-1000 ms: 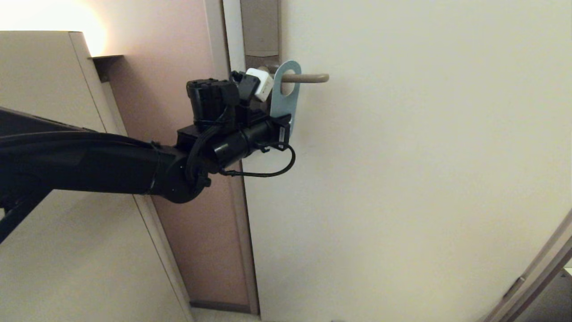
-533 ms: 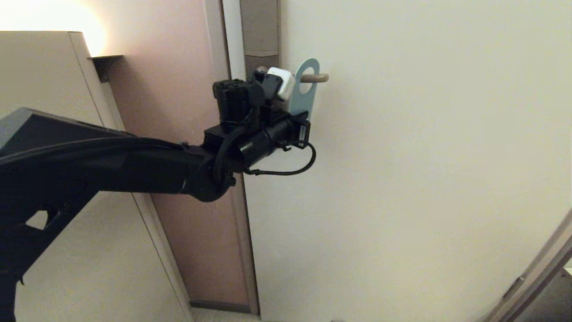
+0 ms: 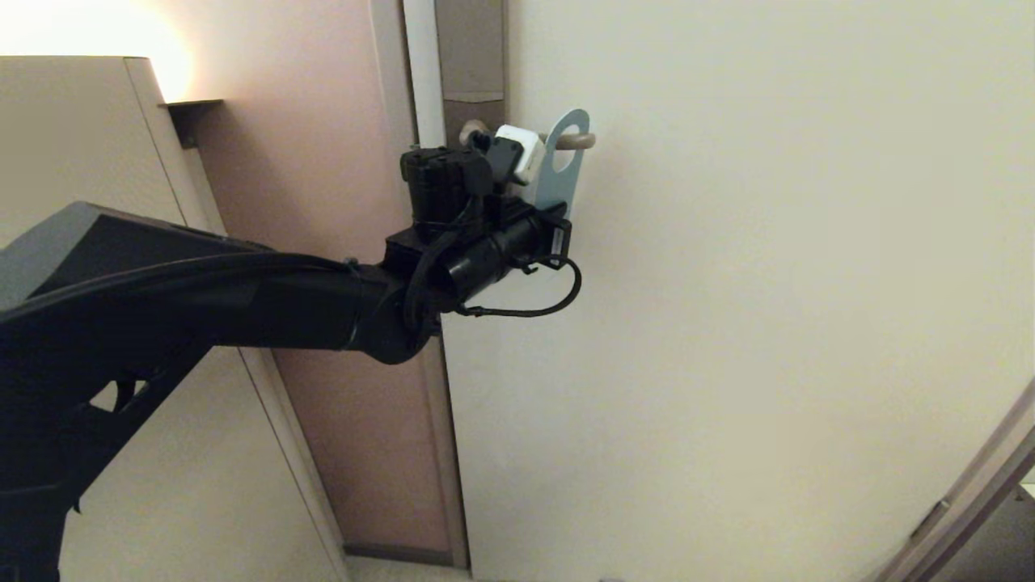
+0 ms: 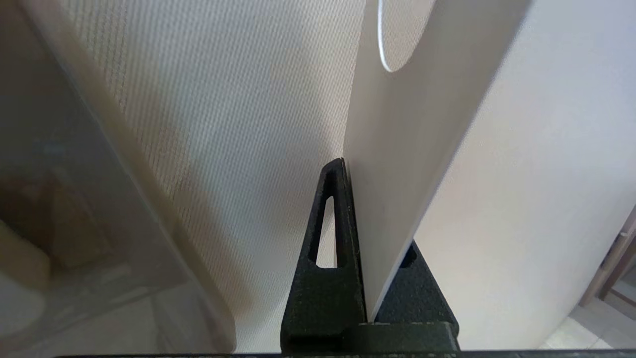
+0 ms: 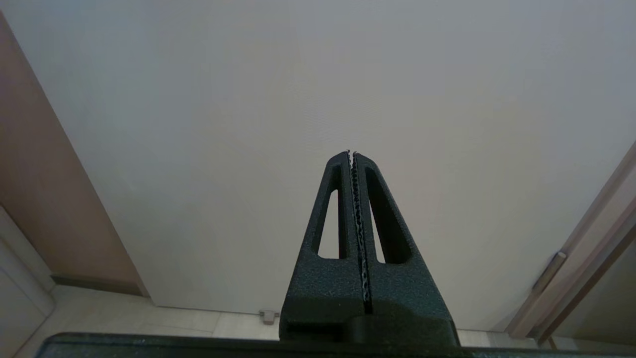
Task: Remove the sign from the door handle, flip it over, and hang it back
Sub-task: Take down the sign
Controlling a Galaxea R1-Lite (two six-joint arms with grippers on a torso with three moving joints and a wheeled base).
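L gripper (image 3: 543,212) clamps sign (image 3: 562,174) at frame top-center, hole around door handle (image 3: 584,141) tip; R gripper (image 5: 352,154) closed, empty.

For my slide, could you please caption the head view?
The left gripper grips the blue sign near the tip of the door handle.

Pale door (image 3: 728,323), pinkish wall (image 3: 323,121) left of it — beige cabinet (image 3: 81,162) beyond

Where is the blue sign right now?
In the head view the sign sits upper centre, its hole around the outer tip of the door handle, its lower end pinched in the left gripper.
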